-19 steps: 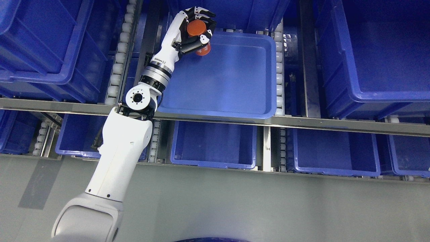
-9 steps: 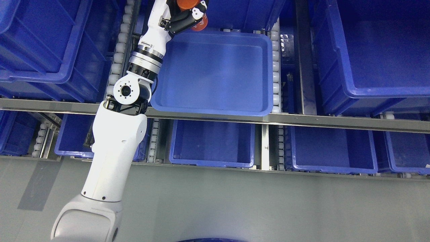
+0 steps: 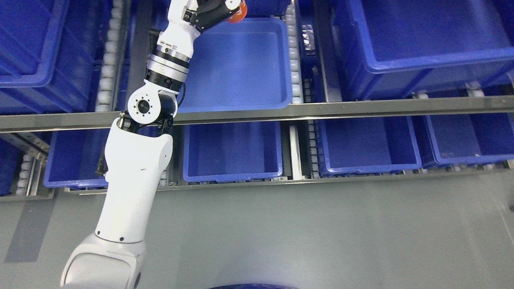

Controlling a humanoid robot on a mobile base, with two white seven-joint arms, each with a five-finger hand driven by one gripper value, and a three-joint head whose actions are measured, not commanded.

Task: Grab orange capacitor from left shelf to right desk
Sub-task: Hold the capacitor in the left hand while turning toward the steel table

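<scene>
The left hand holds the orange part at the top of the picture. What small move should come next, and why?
Probably draw the left hand back toward the robot, clear of the shelf rail. It is already closed on the orange capacitor, above the far rim of the blue bin, and no desk is in view yet.

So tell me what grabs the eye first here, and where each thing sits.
The white left arm stands out most, rising from the lower left across the grey floor up to the shelf. At the top edge its left hand is closed on the orange capacitor, only partly in frame, above the far rim of a shallow blue tray. Rows of deep blue bins fill the shelf around it.
</scene>
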